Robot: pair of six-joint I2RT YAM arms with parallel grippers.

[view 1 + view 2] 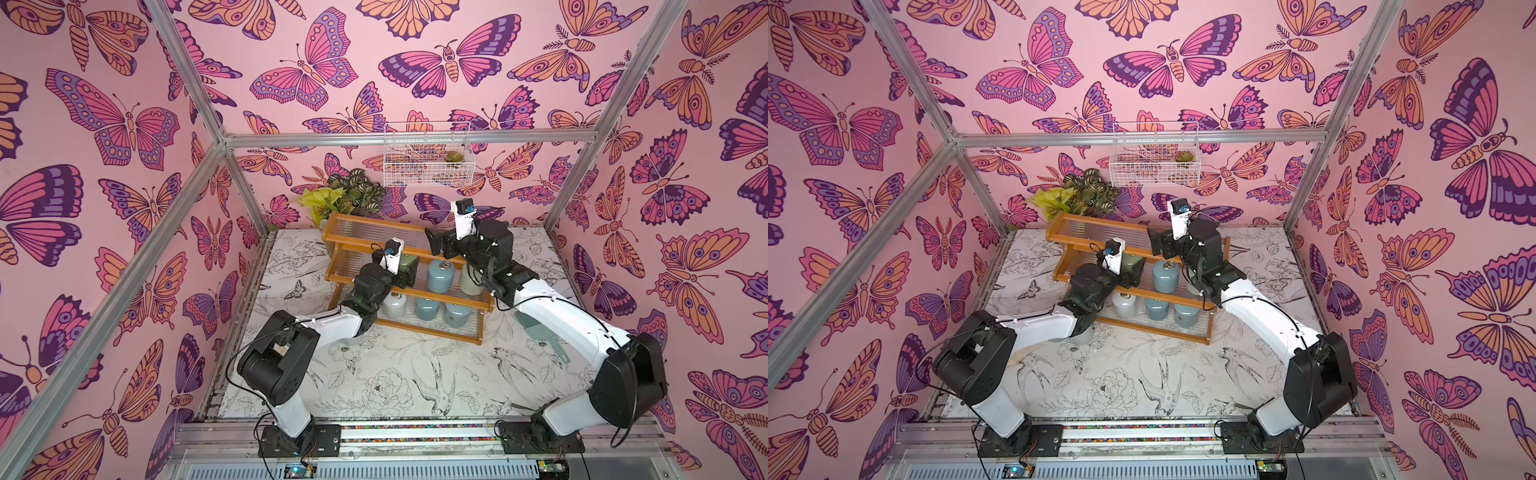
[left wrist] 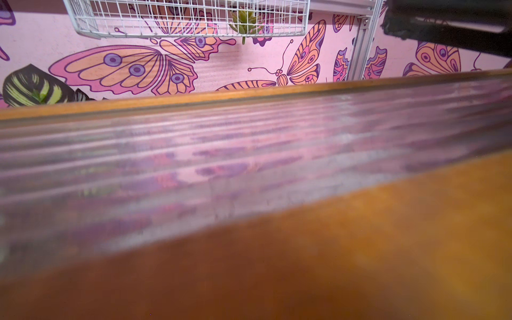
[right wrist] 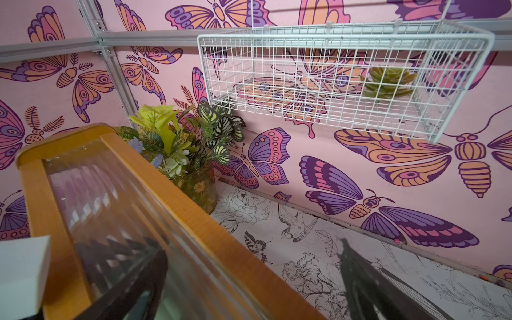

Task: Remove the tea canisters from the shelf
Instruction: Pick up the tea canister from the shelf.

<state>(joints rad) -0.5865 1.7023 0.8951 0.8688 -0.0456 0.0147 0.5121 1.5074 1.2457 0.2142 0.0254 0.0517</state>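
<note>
Two arms at the shelf in a butterfly-papered cell

The left gripper [image 1: 404, 277] sits at a green canister [image 1: 409, 261] on the middle tier; its jaws are hidden, so I cannot tell if it grips. The right gripper [image 1: 433, 245] hangs spread and empty over the shelf [image 1: 357, 239] top, with five more canisters [image 1: 439, 274] below it. Beneath both lies a white tabletop [image 1: 395, 382] drawn with birds and flowers. Beyond them are pink walls [image 1: 332, 124] and a wire basket [image 1: 426, 174].

Shelf [image 1: 361, 232]: smooth orange-brown wood frame, ribbed clear plastic tiers. Tea canisters [image 1: 439, 276]: glossy. Basket [image 1: 428, 166], one o'clock of shelf: white wire. Tabletop [image 1: 395, 374]: matt printed sheet. Cage bars [image 1: 332, 139]: bare metal.
</note>
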